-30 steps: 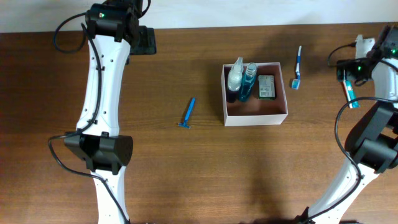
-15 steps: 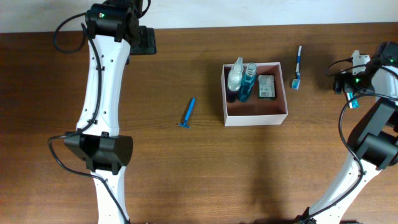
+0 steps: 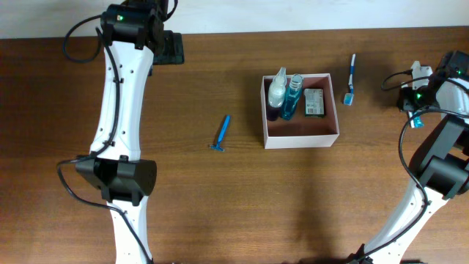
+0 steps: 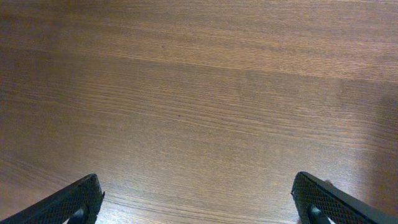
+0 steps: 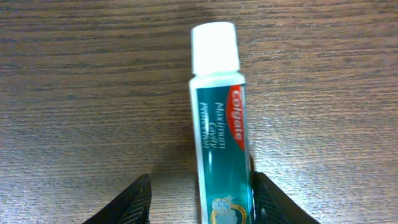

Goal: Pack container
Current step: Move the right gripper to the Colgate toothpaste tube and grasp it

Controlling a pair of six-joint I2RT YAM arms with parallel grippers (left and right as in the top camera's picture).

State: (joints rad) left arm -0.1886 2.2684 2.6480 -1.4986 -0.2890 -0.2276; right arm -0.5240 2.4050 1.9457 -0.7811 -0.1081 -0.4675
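— At the right edge of the table [image 3: 220,198], how does the right gripper [image 5: 200,190] stand?
— Partly open around the toothpaste tube [image 5: 219,118], which lies flat with its white cap pointing away. One finger [image 5: 264,193] touches the tube's side and the other stands apart from it, so nothing is clamped.
— And the left gripper [image 4: 196,190]?
— Spread wide over bare wood at the far left, holding nothing.
— Where is the container [image 3: 302,130]?
— Right of centre in the far half, well apart from both grippers. A clear bottle [image 3: 277,89], a blue bottle [image 3: 294,92] and a green packet [image 3: 315,103] fill its far part.
— Room to move?
— Broad open wood runs along the near side. A razor [image 3: 221,134] lies left of the container, a toothbrush [image 3: 351,77] just right of it.
— Any change from a second ago?
— The right wrist has shifted left over the tube and hides most of it from overhead. Only the wrist view shows its cap and label.
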